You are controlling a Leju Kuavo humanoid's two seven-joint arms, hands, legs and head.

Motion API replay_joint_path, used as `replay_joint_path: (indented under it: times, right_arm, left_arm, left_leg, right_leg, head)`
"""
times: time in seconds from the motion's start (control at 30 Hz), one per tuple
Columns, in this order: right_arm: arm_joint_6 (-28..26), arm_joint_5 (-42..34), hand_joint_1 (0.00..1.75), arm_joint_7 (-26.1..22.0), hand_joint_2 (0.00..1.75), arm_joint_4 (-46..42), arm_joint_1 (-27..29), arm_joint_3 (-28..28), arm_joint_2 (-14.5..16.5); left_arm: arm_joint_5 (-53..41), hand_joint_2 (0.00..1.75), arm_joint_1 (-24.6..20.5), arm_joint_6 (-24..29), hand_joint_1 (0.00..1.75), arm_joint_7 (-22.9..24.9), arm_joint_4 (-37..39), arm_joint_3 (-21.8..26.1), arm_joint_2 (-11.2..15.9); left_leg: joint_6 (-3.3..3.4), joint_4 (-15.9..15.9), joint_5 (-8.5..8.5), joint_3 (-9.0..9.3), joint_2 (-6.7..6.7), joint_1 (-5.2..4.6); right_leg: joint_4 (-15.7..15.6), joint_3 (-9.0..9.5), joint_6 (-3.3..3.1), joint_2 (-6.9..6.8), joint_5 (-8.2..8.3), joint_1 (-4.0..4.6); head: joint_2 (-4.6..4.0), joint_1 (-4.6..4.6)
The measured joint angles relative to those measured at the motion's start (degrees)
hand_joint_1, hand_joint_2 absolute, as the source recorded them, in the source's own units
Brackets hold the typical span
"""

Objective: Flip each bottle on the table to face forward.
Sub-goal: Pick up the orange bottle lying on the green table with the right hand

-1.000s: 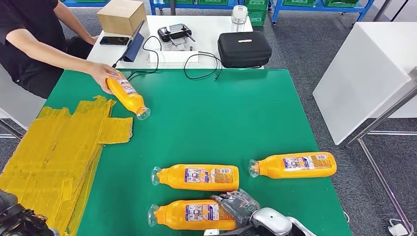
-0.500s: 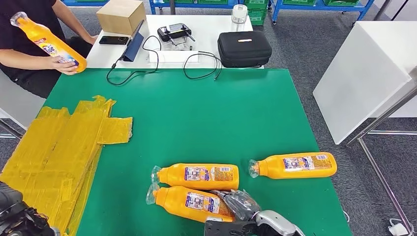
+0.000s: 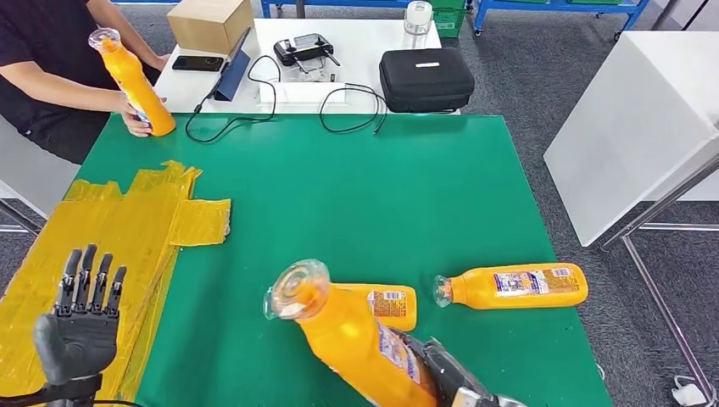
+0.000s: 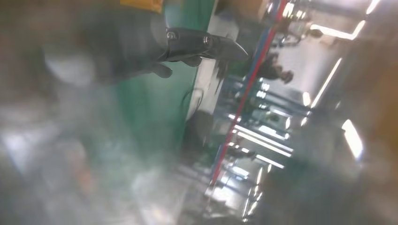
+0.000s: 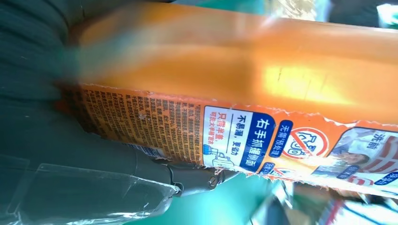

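My right hand point(image 3: 441, 373) grips an orange bottle point(image 3: 352, 339) and holds it tilted up above the table's near edge, clear cap toward me; the right wrist view shows its back label point(image 5: 244, 136) against the fingers point(image 5: 187, 180). Behind it lies a second orange bottle point(image 3: 392, 303), partly hidden. A third bottle point(image 3: 513, 285) lies to the right, back label up, cap pointing left. My left hand point(image 3: 80, 318) is raised over the yellow tape at the near left, fingers apart and holding nothing. A person at the far left holds a fourth bottle point(image 3: 134, 83) nearly upright.
Green table point(image 3: 356, 195) with a patch of yellow tape point(image 3: 110, 246) on its left side. Behind it a white table carries a black case point(image 3: 426, 80), a cardboard box point(image 3: 209, 24), cables and a controller. A white cabinet point(image 3: 636, 110) stands to the right.
My right hand has lifted its bottle off the table and tipped it up toward me. My left hand has come into view. The person has brought their bottle down to the table's far-left corner.
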Motion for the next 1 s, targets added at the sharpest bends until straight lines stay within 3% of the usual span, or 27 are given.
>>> replay_joint_path:
  times: [0.13,0.2,0.37,0.57,0.83,1.0]
  right_arm:
    - [2.3,0.3,1.59,0.3,1.75,-1.6,0.6,-4.4,0.8]
    - [4.1,1.4,1.65,2.3,1.75,-1.4,-0.5,-6.3,1.9]
    - [7.1,4.6,1.75,9.1,1.75,6.3,-10.7,-9.0,7.3]
    - [7.5,6.4,1.75,11.2,1.75,16.4,-20.8,-8.9,13.9]
    - [7.5,7.1,1.75,11.9,1.75,20.6,-24.1,-8.2,16.9]
    - [7.6,8.6,1.75,13.0,1.75,24.3,-27.9,-4.8,20.3]
  left_arm:
    - [1.1,1.75,2.1,-2.6,0.0,1.6,-1.9,-2.3,-0.5]
    - [1.5,1.75,2.5,-2.8,0.0,1.9,-2.7,-4.0,-0.6]
    - [2.8,1.75,0.9,-1.2,0.0,2.4,-3.1,-10.0,-0.1]
    - [3.3,1.75,-1.1,0.4,0.0,2.7,-2.9,-15.7,0.7]
    - [3.3,1.75,-1.4,0.9,0.0,2.6,-2.9,-17.9,1.6]
    - [3.6,1.75,-2.4,2.5,0.0,2.8,-2.2,-18.5,1.8]
  left_leg:
    - [0.02,0.0,0.01,0.0,0.0,0.0]
    - [0.05,0.0,0.05,-0.01,0.0,0.01]
    - [0.06,0.0,0.31,-0.02,0.09,0.09]
    - [0.08,0.0,0.48,-0.08,-0.01,0.1]
    - [0.08,0.0,0.47,-0.43,-0.24,0.08]
    - [0.07,0.0,0.49,-0.45,-0.23,0.09]
  right_leg:
    - [0.0,-0.02,0.01,-0.01,0.01,0.01]
    - [0.0,0.0,0.02,-0.02,0.04,0.03]
    - [0.0,-0.08,-0.05,0.0,0.27,0.09]
    - [0.1,-0.1,0.05,-0.03,0.33,0.09]
    - [0.1,-0.34,0.05,-0.18,0.33,0.06]
    - [0.1,-0.4,0.05,-0.18,0.33,0.08]
  head:
    - [0.0,-0.01]
    - [0.0,0.0]
    - [0.0,-0.01]
    - [0.0,-0.02]
    - [0.0,0.0]
    - [0.0,0.0]
